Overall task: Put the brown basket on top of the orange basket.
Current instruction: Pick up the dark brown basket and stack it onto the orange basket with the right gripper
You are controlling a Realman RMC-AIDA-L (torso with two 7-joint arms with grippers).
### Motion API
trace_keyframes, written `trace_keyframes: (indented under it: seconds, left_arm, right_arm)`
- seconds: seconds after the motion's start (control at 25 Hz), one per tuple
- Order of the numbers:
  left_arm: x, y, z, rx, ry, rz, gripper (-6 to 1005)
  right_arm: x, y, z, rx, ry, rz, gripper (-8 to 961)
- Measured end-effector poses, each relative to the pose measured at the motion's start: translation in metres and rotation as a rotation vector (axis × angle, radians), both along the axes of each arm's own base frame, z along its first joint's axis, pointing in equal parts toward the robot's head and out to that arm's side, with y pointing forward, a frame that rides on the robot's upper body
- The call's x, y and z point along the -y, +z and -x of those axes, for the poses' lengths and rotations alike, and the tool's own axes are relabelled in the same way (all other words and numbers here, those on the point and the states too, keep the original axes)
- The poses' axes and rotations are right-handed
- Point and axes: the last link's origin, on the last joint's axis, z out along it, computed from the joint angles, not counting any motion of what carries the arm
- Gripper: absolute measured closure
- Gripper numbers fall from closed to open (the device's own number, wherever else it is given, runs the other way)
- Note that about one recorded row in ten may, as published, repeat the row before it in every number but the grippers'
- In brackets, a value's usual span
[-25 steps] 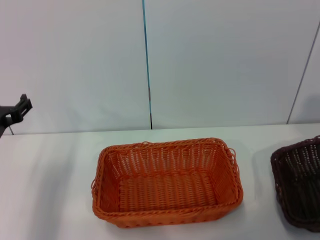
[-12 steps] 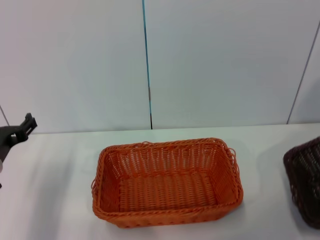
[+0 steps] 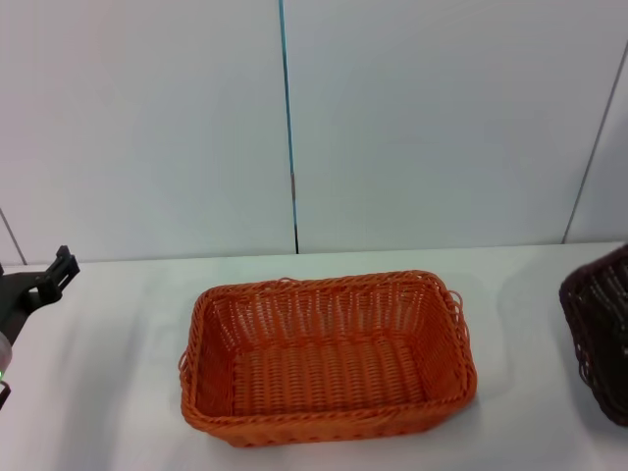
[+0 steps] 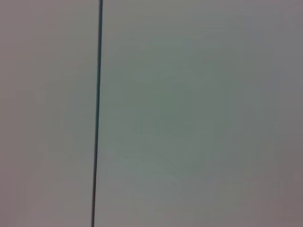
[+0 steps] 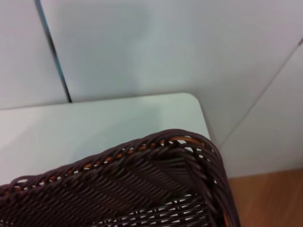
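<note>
The orange basket (image 3: 327,357) sits centre-table, long axis left-right. The brown basket (image 3: 599,339) lies well to its right, tilted, nearer the right arm; the right gripper holds it by the rim. The left gripper (image 3: 44,280) idles far left, jaw state unclear

Bare lab or test-cell setting, plain white worktop (image 3: 118,392) with a rounded corner, pale panelled wall (image 3: 442,118) behind with a dark vertical seam (image 3: 287,128), wood-toned floor (image 5: 270,198) beside it, only two woven baskets laid out.
</note>
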Motion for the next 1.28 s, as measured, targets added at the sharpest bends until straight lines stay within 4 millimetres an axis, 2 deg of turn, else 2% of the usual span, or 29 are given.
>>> trace_keyframes:
  seconds: [0.24, 0.48, 0.68, 0.92, 1.04, 1.08, 1.28]
  left_arm:
    - [0.004, -0.001, 0.004, 0.009, 0.006, -0.007, 96]
    - [0.006, -0.002, 0.008, 0.008, 0.015, -0.001, 96]
    - [0.007, -0.004, 0.01, 0.005, 0.022, 0.006, 96]
    - [0.007, -0.008, 0.011, -0.007, 0.026, 0.025, 96]
    - [0.007, -0.008, 0.012, -0.011, 0.029, 0.029, 96]
    - [0.007, -0.008, 0.012, -0.011, 0.029, 0.029, 96]
    - [0.008, -0.01, 0.014, -0.019, 0.033, 0.041, 96]
  right_arm:
    - [-0.014, 0.003, 0.037, -0.007, 0.061, 0.012, 821]
    - [-0.027, -0.007, 0.081, 0.007, 0.107, 0.032, 821]
    - [-0.031, -0.013, 0.1, -0.017, 0.127, 0.025, 820]
    - [-0.042, -0.037, 0.123, -0.104, 0.183, 0.044, 820]
    - [-0.049, -0.058, 0.139, -0.174, 0.242, 0.045, 820]
    - [-0.049, -0.058, 0.139, -0.174, 0.242, 0.045, 820]
    - [-0.059, -0.094, 0.148, -0.285, 0.305, 0.062, 820]
